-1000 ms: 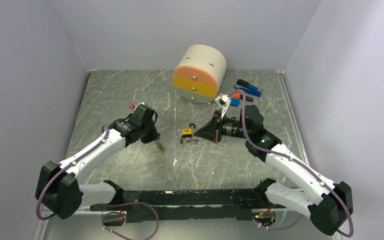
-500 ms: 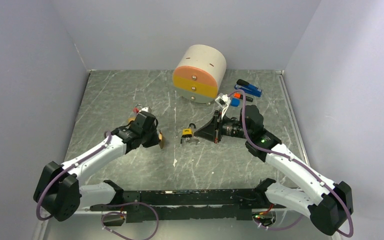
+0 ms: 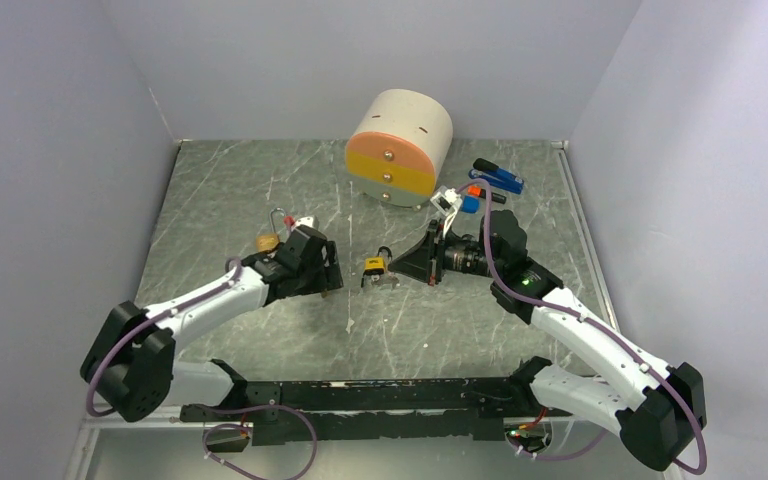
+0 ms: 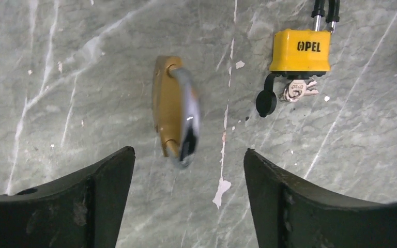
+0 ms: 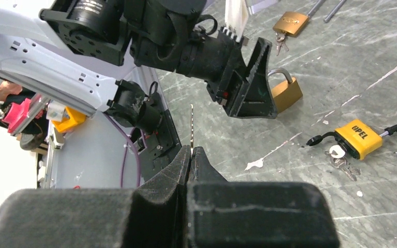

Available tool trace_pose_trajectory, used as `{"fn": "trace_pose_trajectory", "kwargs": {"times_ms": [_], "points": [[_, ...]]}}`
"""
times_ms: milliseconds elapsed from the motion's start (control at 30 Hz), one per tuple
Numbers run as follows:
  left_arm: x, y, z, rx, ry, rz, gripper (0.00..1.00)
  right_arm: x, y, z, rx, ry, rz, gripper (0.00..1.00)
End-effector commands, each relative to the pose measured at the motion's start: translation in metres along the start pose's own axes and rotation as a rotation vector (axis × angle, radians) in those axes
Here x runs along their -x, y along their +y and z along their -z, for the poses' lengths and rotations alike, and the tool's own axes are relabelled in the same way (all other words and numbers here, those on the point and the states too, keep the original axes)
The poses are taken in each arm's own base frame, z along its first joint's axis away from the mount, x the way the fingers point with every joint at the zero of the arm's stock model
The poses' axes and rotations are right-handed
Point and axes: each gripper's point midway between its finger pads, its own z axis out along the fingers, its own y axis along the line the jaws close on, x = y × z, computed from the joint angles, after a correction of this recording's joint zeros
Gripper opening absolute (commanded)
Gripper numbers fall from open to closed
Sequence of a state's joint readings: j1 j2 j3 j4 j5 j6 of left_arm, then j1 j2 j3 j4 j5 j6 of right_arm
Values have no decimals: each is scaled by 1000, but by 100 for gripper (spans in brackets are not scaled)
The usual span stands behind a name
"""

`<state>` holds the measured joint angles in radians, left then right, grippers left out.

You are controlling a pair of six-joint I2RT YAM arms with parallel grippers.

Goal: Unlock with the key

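A grey marbled table (image 3: 220, 190) is seen, with a round cream drawer unit (image 3: 400, 140) stood at its far edge. The left gripper (image 4: 188, 154) is held low over the middle of the table, jaws spread wide, and nothing is gripped. Between its fingers, clear of both, a brass padlock (image 4: 168, 103) with a steel shackle is seen, its outline blurred in the left wrist view. The right gripper (image 5: 191, 150) is pointed towards the left one, and its jaws are pressed fully together on a thin key (image 5: 192, 124), which is shown edge-on and projects straight out from the fingertips. A yellow OPEL padlock (image 4: 300, 50) is laid on the table between the two grippers, with a small bunch of keys (image 4: 297, 90) at its base. A second brass padlock (image 5: 291, 23) is laid beyond the left gripper, well apart from the yellow one.
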<state>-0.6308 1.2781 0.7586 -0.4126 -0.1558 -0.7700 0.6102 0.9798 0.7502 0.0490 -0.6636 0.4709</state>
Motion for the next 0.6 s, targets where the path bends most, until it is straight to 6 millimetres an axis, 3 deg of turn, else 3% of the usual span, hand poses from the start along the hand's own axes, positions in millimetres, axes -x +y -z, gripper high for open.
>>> {"fn": "trace_pose_trajectory", "kwargs": {"times_ms": [0,167,300,567], "points": [[18,-10,-18,6,-92,-43,75,10,2,1,-2,-30,34,0],[30,-6,-34,60,-166,-14,58,12,2,4,-14,-40,39,0],[28,0,-41,95,-164,-21,44,13,2,7,-28,-47,48,0],[25,-4,-39,62,-149,-35,5,13,-1,5,-34,-42,48,0]]}}
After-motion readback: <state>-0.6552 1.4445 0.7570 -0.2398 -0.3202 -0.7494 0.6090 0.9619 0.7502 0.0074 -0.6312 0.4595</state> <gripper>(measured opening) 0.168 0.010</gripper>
